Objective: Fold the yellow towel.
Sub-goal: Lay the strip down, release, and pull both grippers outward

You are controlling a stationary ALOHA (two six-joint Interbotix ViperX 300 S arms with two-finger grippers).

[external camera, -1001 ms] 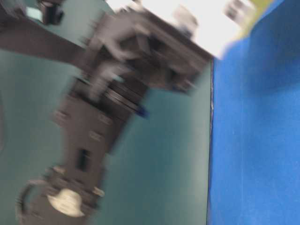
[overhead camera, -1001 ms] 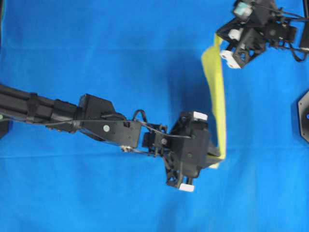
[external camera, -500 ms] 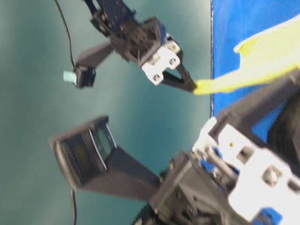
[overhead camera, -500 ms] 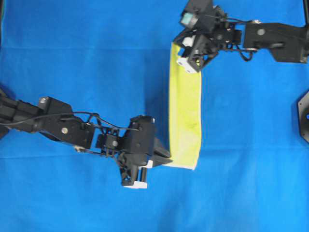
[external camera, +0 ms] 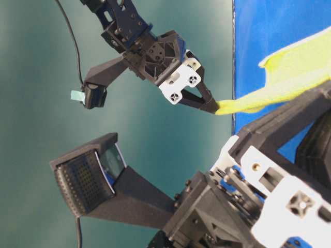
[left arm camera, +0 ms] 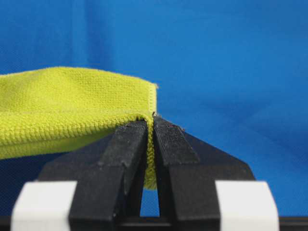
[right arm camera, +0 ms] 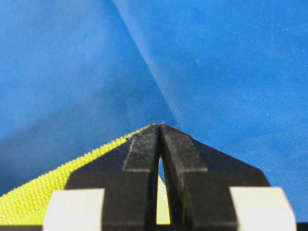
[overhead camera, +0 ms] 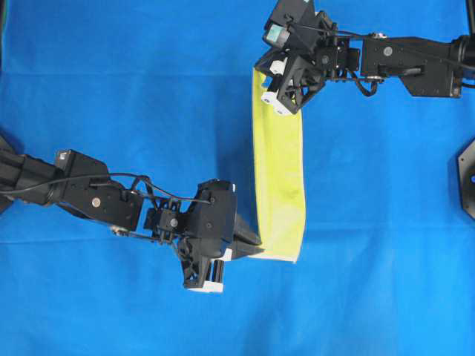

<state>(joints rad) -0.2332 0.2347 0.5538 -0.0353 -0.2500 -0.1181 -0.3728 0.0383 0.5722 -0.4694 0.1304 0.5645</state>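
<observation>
Yellow towel [overhead camera: 279, 170] stretched lengthwise top to bottom, left end effector [overhead camera: 252, 241] and right end effector [overhead camera: 261, 81] each clamped on a corner

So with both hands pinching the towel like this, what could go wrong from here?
1. The left hand pinches the yellow towel only at the very corner hem, so the cloth may slip free.
2. The right hand also grips just an edge; a tug between the arms could pull it out.
3. The towel hangs as a narrow doubled strip, so it may land uneven on the blue covering.
</observation>
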